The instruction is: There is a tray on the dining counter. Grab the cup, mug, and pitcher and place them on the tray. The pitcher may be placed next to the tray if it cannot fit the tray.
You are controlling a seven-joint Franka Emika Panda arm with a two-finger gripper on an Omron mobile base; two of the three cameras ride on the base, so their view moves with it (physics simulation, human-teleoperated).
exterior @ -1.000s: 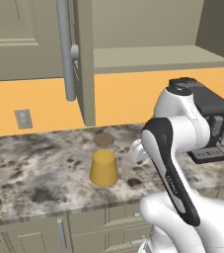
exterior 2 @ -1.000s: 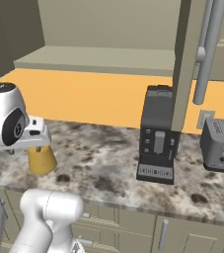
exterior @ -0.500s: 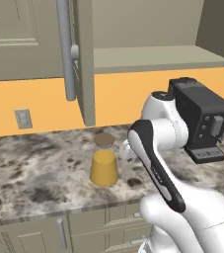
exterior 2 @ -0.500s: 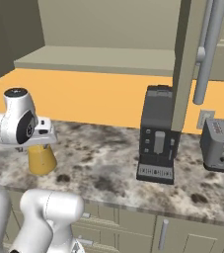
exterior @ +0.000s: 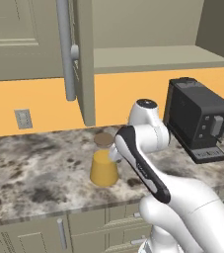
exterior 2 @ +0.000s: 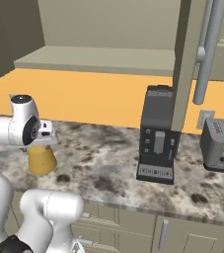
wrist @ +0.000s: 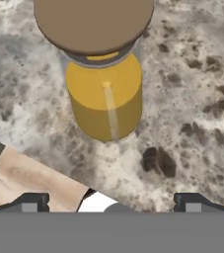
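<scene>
With its jaws spread wide, the gripper (wrist: pixel 108 205) hovers in front of the pitcher (wrist: pixel 103 74), apparently lining up a grasp.

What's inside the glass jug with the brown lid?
The pitcher holds orange-yellow liquid, filling most of it. A round brown lid sits on top and covers the mouth, so the liquid's surface right under it is hidden.

The pitcher (exterior: pixel 104 166) stands upright on the worktop (exterior: pixel 29 173), near its front edge, with the claw (wrist: pixel 108 200) just in front of it. Well to its right on the same worktop stands a coffee machine (exterior 2: pixel 157 141), with a toaster (exterior 2: pixel 222 145) further right, under the cabinets (exterior: pixel 29 39)
</scene>
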